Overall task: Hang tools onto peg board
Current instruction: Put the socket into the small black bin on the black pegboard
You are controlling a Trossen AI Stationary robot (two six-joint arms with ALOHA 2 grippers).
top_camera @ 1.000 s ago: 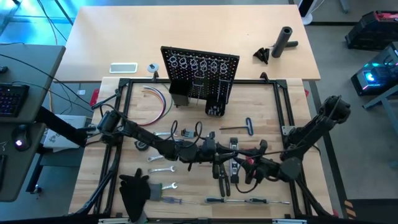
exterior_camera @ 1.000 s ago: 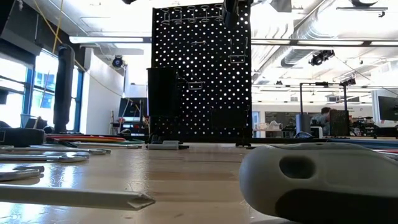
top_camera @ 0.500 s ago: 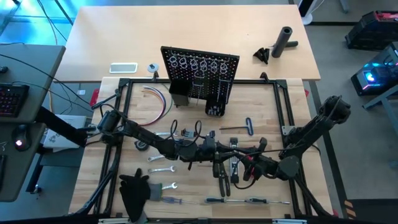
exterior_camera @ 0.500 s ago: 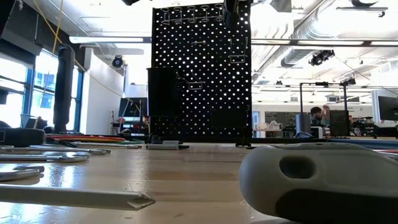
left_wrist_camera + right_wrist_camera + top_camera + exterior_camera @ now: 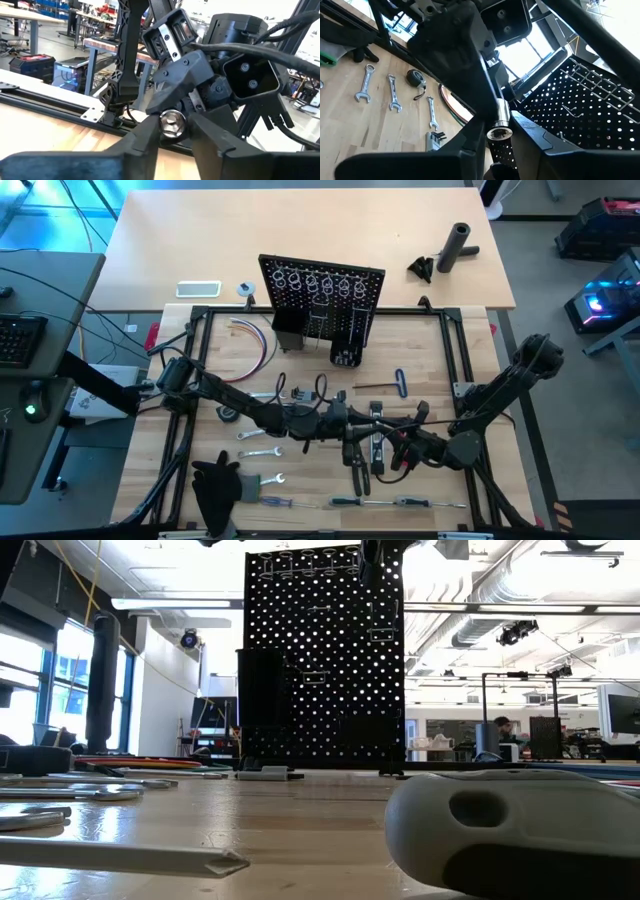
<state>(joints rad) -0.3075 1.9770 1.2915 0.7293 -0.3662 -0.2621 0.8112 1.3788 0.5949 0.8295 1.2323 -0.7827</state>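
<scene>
Wood tabletop (image 5: 430, 350) was cluttered; both grippers met mid-table over a silver socket-ended tool (image 5: 500, 122), a handover I'd guess. Left gripper (image 5: 172, 131) and right gripper (image 5: 497, 137) both pinched it. Black perforated peg board (image 5: 322, 300) stood at 12 o'clock; next needs one releasing.

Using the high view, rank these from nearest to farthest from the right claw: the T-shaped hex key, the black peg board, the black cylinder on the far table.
1. The dark T-shaped hex key, just beyond the right claw on the wooden table.
2. The black upright perforated peg board, at the table's far edge, centre.
3. The black cylinder, lying on the far tan table, right side.
</scene>
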